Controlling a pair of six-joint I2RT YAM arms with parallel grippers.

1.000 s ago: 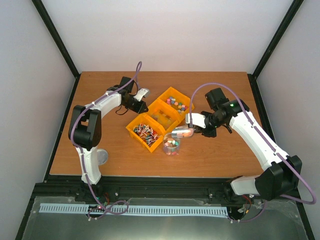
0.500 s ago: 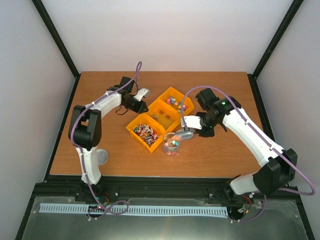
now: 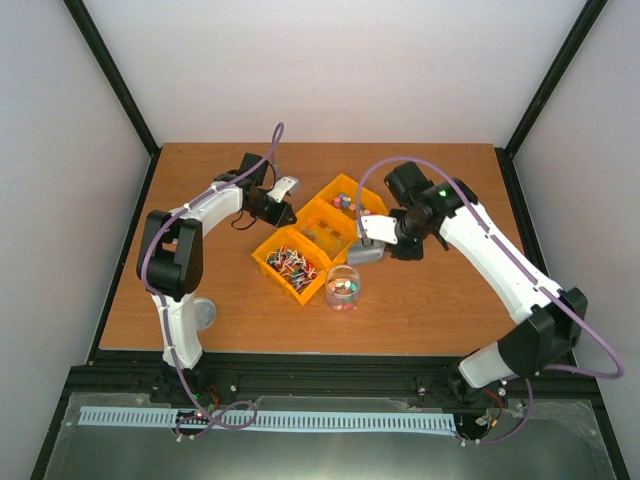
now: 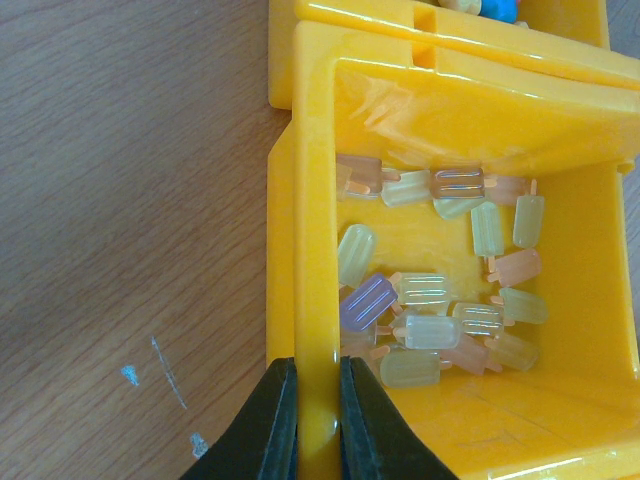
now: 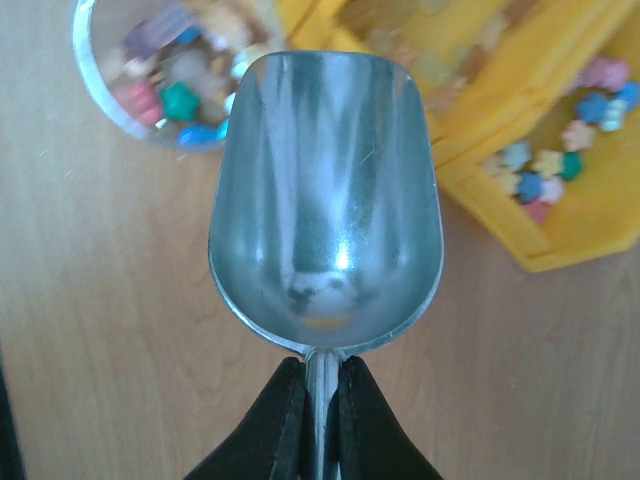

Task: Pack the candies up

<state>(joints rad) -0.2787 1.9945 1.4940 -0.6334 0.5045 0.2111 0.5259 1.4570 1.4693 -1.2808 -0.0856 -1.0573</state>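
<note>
The candies (image 3: 346,204) are small mixed-colour sweets in the far yellow bin, also seen in the right wrist view (image 5: 560,160). More of them lie in the clear jar (image 3: 343,286), which shows at the top left of the right wrist view (image 5: 160,80). My right gripper (image 3: 388,236) is shut on the handle of a metal scoop (image 5: 325,200), which is empty and held above the table between the jar and the bins. My left gripper (image 3: 285,213) is shut on the side wall of the middle yellow bin (image 4: 318,300).
The middle bin holds pale popsicle-shaped sweets (image 4: 440,290). The near yellow bin (image 3: 288,264) holds red and white pieces. A grey round lid (image 3: 203,313) lies by the left arm's base. Bare wood lies to the right of the jar.
My right arm has tipped the scoop over the jar, then drawn it back and up toward the bins. The scoop is now empty. The left arm has not moved.
</note>
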